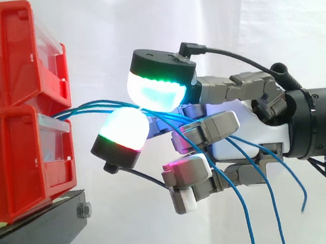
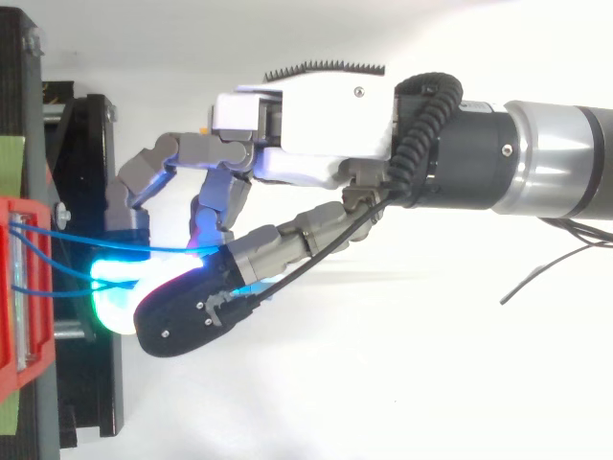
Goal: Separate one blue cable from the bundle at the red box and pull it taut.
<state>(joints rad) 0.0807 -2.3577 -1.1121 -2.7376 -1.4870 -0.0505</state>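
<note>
Bright white curtain (image 1: 293,17) with soft folds behind; black stand (image 1: 35,242) at lower left.

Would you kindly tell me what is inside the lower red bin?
The blue cables run out of the lower red bin at its top front toward the hand; its red wall hides their ends inside.

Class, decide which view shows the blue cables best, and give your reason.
The side view: the cables run from the red box, pass between the pads of the hand and hang loose below it. The top view gives short stretches from the box to the pads; there the hand covers them.
</note>
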